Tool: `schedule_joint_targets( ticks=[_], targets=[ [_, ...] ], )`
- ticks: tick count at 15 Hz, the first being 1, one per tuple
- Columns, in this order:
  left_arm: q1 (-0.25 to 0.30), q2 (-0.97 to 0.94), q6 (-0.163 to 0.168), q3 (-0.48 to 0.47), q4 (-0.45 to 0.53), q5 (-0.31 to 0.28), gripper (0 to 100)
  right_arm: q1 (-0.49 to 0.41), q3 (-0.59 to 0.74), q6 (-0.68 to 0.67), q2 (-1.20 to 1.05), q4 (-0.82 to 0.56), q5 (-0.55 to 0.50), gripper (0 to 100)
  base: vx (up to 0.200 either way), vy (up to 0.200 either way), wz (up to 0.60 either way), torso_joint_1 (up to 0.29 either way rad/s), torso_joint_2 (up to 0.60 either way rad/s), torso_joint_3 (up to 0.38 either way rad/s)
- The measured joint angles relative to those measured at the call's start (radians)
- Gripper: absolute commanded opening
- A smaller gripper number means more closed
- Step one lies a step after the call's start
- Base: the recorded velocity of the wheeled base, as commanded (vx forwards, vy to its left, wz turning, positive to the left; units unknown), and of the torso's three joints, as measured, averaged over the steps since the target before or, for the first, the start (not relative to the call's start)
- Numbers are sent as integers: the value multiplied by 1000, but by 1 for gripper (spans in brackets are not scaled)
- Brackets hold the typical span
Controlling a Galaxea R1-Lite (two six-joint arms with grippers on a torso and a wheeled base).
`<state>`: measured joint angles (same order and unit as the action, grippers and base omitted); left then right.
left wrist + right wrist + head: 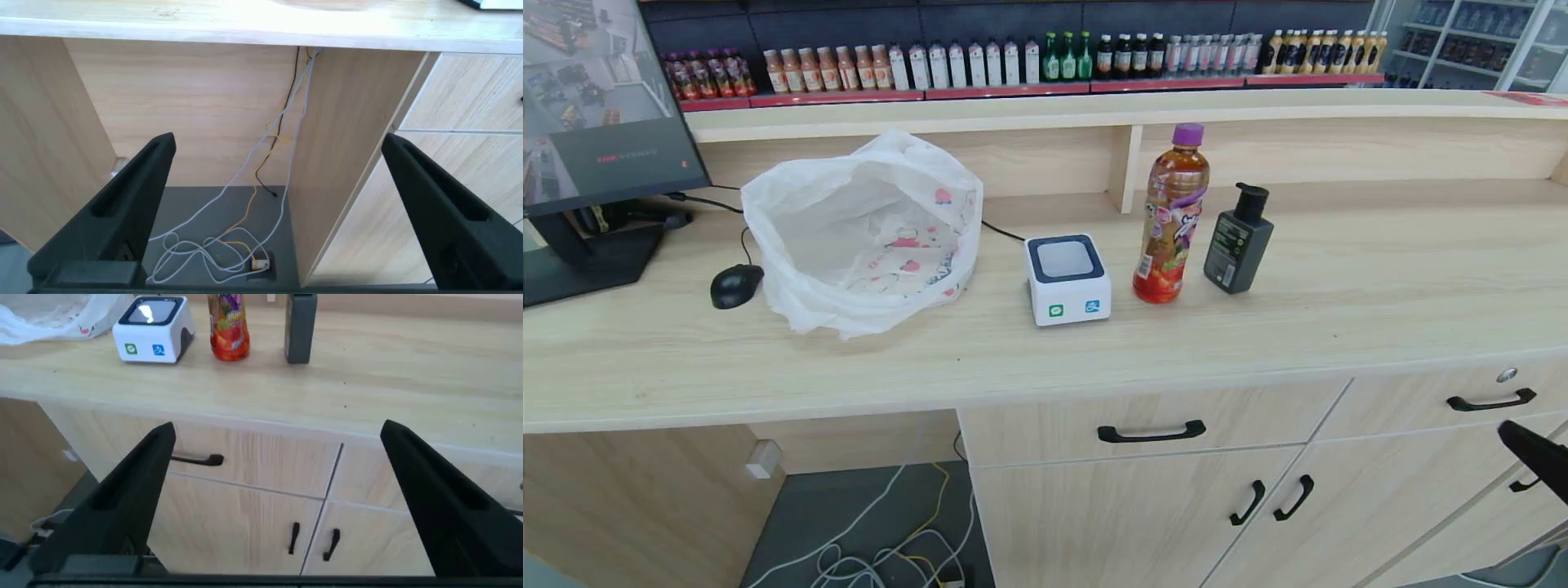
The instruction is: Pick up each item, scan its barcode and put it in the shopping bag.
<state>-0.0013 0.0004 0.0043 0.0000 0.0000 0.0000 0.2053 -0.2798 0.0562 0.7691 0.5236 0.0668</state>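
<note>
On the wooden counter (pixel 1339 302) an orange tea bottle with a purple cap (pixel 1171 214) stands upright beside a dark pump bottle (pixel 1239 240). Left of them sits the white scanner box (pixel 1067 278), and further left the open white shopping bag (pixel 866 233). My right gripper (pixel 278 498) hangs open above the counter edge, facing the drawers, with the tea bottle (pixel 229 327), the pump bottle (pixel 300 328) and the scanner (pixel 154 330) beyond it. My left gripper (pixel 278 212) is open too, about level with the counter top, with nothing between its fingers.
A monitor (pixel 596 106) and a black mouse (pixel 736 286) occupy the counter's left end. A raised shelf (pixel 1127 110) runs along the back. Drawers and cupboard doors with black handles (pixel 1151 433) lie below; loose cables (pixel 237 245) lie in the open bay.
</note>
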Motion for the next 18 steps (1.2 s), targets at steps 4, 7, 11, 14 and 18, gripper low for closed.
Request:
schedule_joint_targets(
  ticks=[4,7,11,14,18],
  targets=[
    [-1,0,0,0,0,0,100,26,-59,-19,349,351,-1,100,0,0,0,0,0,0],
    [0,0,0,0,0,0,100,32,-220,-21,608,536,-4,100,0,0,0,0,0,0],
    [0,0,0,0,0,0,100,35,-446,-19,837,602,-40,100,0,0,0,0,0,0],
    [0,0,0,0,0,0,100,34,-569,-18,946,602,-46,100,0,0,0,0,0,0],
    [0,0,0,0,0,0,100,32,-702,-17,1051,587,-37,100,0,0,0,0,0,0]
  ],
)
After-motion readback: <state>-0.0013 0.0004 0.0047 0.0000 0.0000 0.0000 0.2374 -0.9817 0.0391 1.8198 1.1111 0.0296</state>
